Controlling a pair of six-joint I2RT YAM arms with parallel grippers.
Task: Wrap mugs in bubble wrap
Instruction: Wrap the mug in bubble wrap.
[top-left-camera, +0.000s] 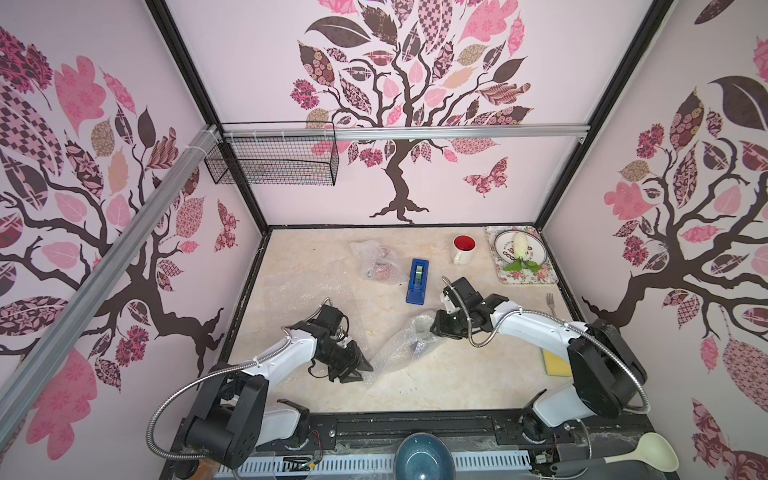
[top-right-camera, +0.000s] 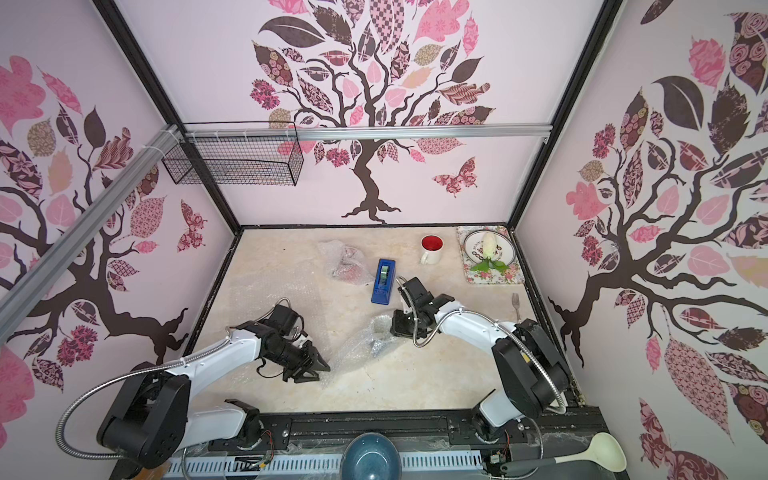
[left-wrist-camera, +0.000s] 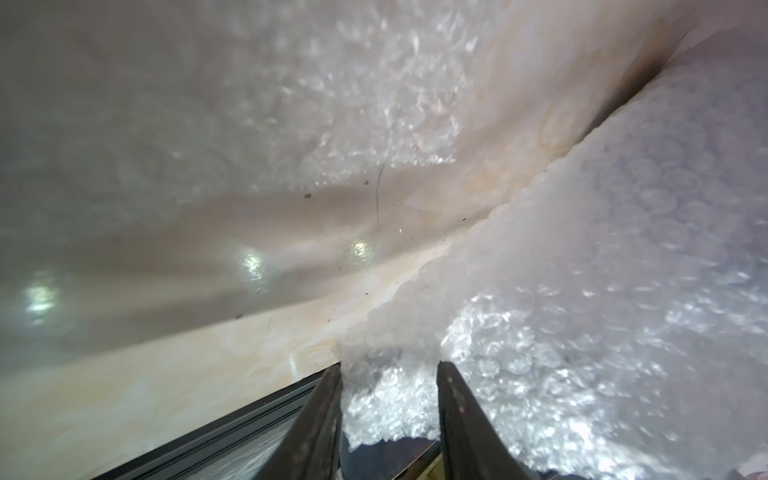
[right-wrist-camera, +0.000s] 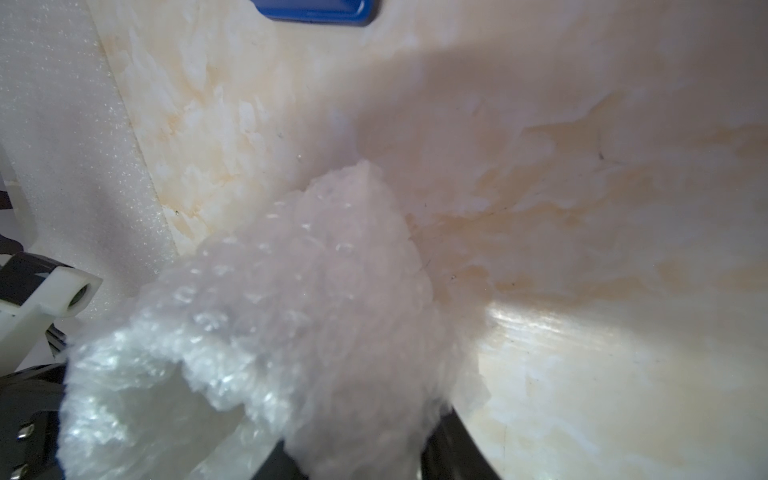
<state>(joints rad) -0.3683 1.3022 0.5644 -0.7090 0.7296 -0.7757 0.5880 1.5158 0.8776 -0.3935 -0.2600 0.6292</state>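
My left jaws and right jaws each close on an end of the bubble wrap (top-left-camera: 397, 351) mid-counter; the white mug (top-left-camera: 464, 249) stands near the far edge. I'd fold snugly, pulling evenly, not tearing

The cream marbled tabletop (top-left-camera: 457, 374) carries a flat bubble wrap sheet (top-left-camera: 299, 291) on its left and crumpled bubble wrap (top-left-camera: 409, 343) near the middle. Toward the back lie a wrapped bundle (top-left-camera: 376, 262), a blue tape dispenser (top-left-camera: 417, 280), an upright white mug (top-left-camera: 463, 249) and a floral tray (top-left-camera: 528, 280). A fork (top-left-camera: 550, 303) and a yellow sponge (top-left-camera: 555, 361) lie along the right edge.
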